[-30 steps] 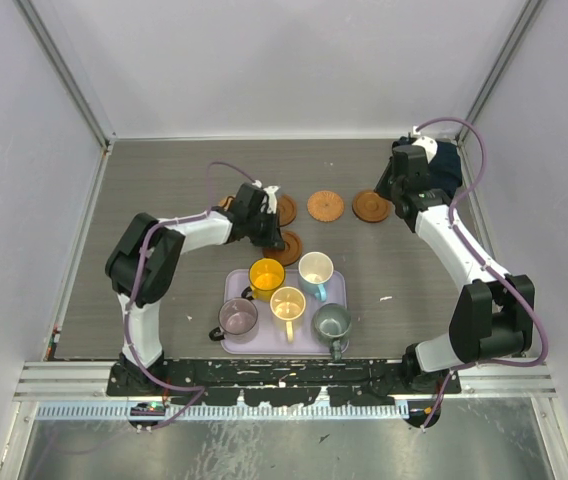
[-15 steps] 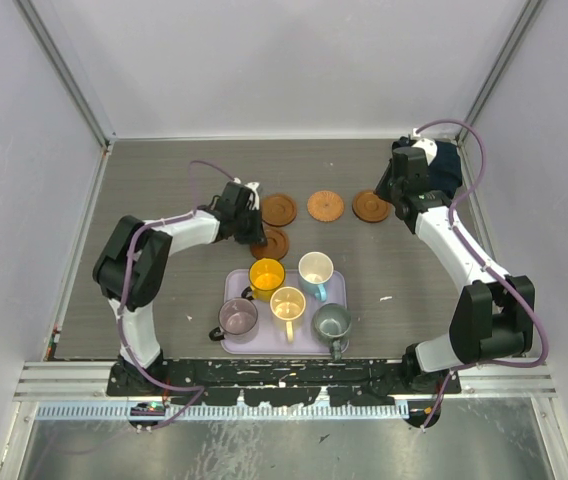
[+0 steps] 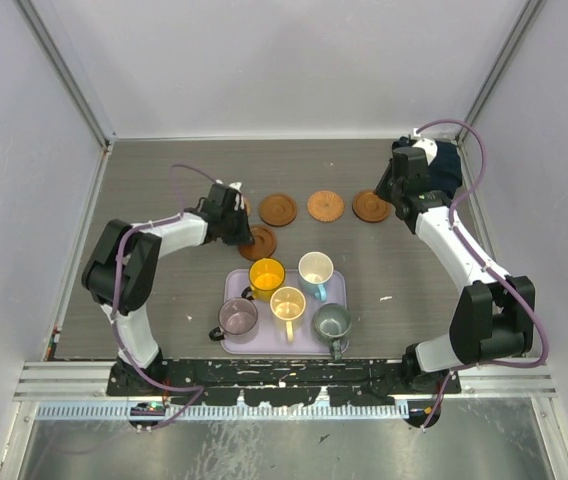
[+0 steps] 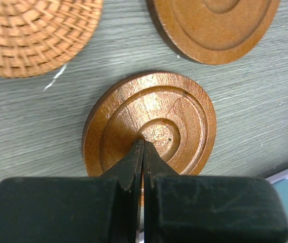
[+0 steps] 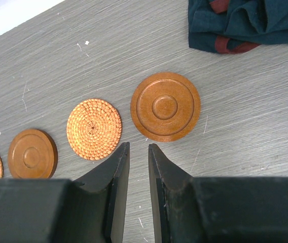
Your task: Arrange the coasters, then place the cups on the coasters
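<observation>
Coaster: flat, rings up; round, no long axis; under left tips.
Left gripper: jaws clenched, empty.
Right gripper: slightly parted, empty; another coaster beyond tips.

Four coasters lie in a row from left to right across the far part of the table. A fifth, the lone coaster, lies just in front of the row's left end, under the tip of my left pincer. Nearer my bases sits the tray with all five cups in it, and a cloth lies far right, beyond the row's right end.
</observation>
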You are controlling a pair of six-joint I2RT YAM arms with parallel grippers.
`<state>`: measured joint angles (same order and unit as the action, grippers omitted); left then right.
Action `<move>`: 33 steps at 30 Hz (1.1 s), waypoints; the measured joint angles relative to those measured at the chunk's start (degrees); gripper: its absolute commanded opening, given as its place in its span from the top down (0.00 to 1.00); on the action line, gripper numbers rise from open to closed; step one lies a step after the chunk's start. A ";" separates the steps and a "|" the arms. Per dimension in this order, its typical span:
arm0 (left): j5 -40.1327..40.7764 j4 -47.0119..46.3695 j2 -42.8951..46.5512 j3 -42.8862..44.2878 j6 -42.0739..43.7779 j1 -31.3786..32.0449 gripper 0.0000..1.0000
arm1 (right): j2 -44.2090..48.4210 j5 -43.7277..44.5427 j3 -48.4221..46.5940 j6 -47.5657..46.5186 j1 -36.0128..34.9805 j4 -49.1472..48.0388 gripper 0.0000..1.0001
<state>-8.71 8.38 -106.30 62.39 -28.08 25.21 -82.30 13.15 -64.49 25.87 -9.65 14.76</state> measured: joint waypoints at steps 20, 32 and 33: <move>5.46 1.51 7.06 -7.50 -4.31 -8.35 1.00 | 0.20 -0.02 0.00 -0.02 0.00 0.79 0.73; 11.56 12.61 11.10 -8.09 -5.68 -12.04 0.97 | 0.20 -1.05 0.00 0.24 0.00 1.18 0.72; 11.58 13.22 11.19 -8.09 -5.73 -12.74 0.97 | 0.20 -1.38 0.00 0.28 0.00 1.20 0.72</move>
<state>2.87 21.61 -95.11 54.30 -33.80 12.47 -82.11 11.77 -64.49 26.15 -9.65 15.97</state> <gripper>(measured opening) 0.023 0.276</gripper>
